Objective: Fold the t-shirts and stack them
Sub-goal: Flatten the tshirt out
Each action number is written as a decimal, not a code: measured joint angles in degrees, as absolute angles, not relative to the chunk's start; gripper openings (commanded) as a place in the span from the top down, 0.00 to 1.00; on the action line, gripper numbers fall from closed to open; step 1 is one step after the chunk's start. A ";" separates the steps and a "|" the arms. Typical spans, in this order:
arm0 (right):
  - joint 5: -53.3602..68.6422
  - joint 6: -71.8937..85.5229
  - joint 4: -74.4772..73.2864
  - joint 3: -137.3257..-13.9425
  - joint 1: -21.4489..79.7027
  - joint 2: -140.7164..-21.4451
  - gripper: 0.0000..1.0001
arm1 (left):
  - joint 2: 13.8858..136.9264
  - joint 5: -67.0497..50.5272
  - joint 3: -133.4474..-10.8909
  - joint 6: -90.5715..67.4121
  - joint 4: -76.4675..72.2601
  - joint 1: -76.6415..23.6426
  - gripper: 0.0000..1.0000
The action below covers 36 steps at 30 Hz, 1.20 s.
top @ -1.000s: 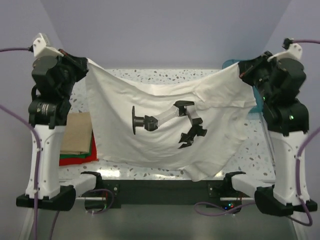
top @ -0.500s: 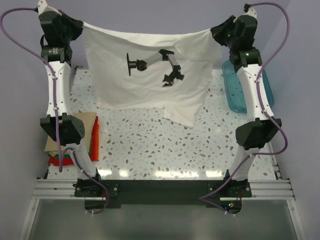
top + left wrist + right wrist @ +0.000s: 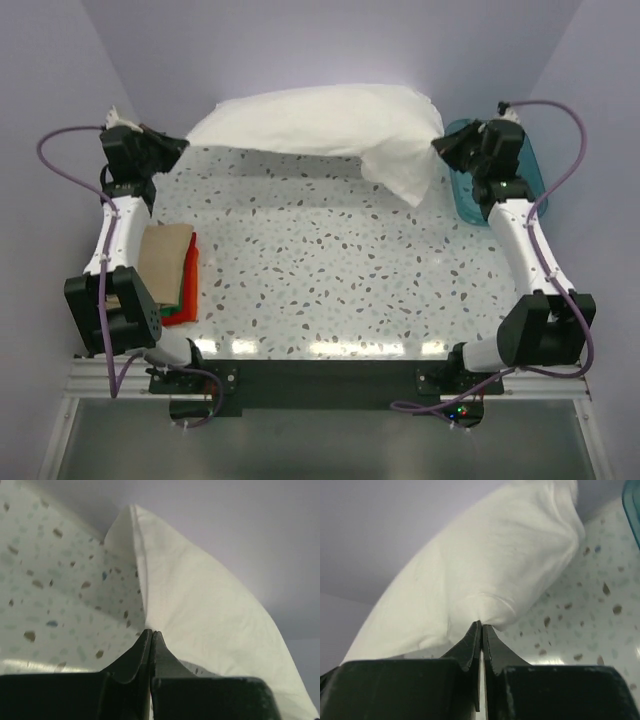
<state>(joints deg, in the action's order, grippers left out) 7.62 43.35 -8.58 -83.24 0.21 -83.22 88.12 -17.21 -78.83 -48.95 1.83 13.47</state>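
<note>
A large white t-shirt (image 3: 320,120) billows across the far edge of the speckled table, stretched between my two grippers. My left gripper (image 3: 183,145) is shut on its left corner; in the left wrist view the cloth (image 3: 200,600) fans out from the pinched fingertips (image 3: 151,633). My right gripper (image 3: 438,146) is shut on the right corner, and a loose flap (image 3: 405,175) hangs down near it. The right wrist view has the white t-shirt (image 3: 485,570) bunched at the closed tips (image 3: 481,625). A folded stack with a tan t-shirt (image 3: 163,262) over green and red ones (image 3: 190,285) lies at the left.
A teal plastic bin (image 3: 530,175) stands at the far right, partly behind the right arm. The purple back wall rises close behind the white shirt. Purple cables loop off both arms.
Both arms have swung the white shirt from hanging high near the camera out and down to the table's far edge. Its printed side no longer shows. Both grips held.
</note>
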 measured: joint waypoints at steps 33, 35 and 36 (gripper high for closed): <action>8.99 35.18 -21.50 -33.04 -5.69 -55.99 0.44 | 59.27 -7.27 -24.29 -48.88 6.98 13.37 1.00; 9.78 35.18 -22.98 -30.94 -5.69 -53.17 0.46 | 58.96 -7.29 -24.12 -48.88 6.98 13.37 1.00; 10.07 35.18 -23.66 -30.06 -5.67 -52.29 0.46 | 58.76 -7.29 -24.10 -48.88 7.01 13.37 1.00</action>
